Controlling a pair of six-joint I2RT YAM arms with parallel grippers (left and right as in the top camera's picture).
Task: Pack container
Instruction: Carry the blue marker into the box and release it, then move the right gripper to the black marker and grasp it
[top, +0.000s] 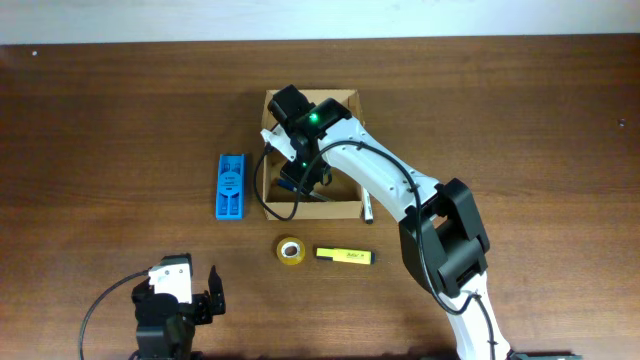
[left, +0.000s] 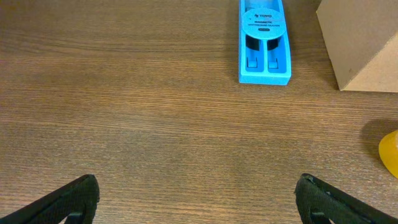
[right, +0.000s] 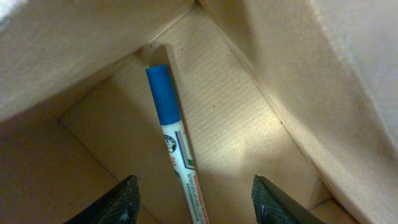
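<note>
The container (top: 352, 100) is an open tan cardboard box at the table's middle. My right gripper (top: 300, 182) reaches down into it. In the right wrist view the gripper (right: 194, 183) is open, and a white marker with a blue cap (right: 171, 124) lies on the container floor (right: 224, 106) between the fingers, untouched by either. My left gripper (top: 180, 292) rests near the front left edge, open with nothing in it (left: 197, 182). The container's corner (left: 364, 43) shows at the upper right of the left wrist view.
A blue plastic block (top: 231, 186) (left: 264, 40) lies left of the box. In front of the box sit a yellow tape roll (top: 290, 250) (left: 390, 152) and a yellow highlighter (top: 344, 256). A thin pen (top: 367, 208) lies by the box's right front corner.
</note>
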